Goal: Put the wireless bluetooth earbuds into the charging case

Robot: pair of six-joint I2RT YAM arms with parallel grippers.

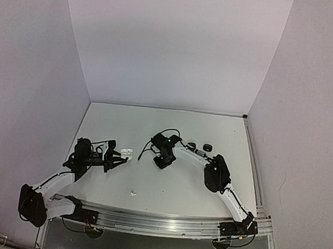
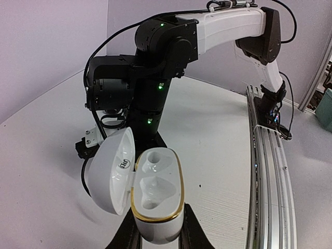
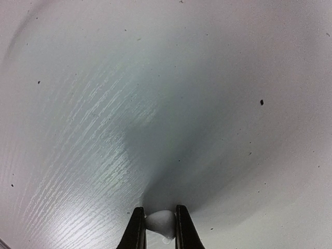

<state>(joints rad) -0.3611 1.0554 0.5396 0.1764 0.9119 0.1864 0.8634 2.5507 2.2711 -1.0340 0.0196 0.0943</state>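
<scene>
My left gripper is shut on a white charging case with a gold rim. The case's lid is swung open to the left and both wells are empty. From above, the case sits at the tip of the left gripper, left of centre. The right gripper points down at the table and is shut on a small white earbud, right at the surface. From above, this gripper is at mid-table. Another tiny white earbud lies loose near the front.
Two small black rounded pieces lie beside the right arm's forearm; I cannot tell whether they are buds or cases. The right arm's wrist stands close behind the open case. An aluminium rail runs along the front edge. White walls enclose the table.
</scene>
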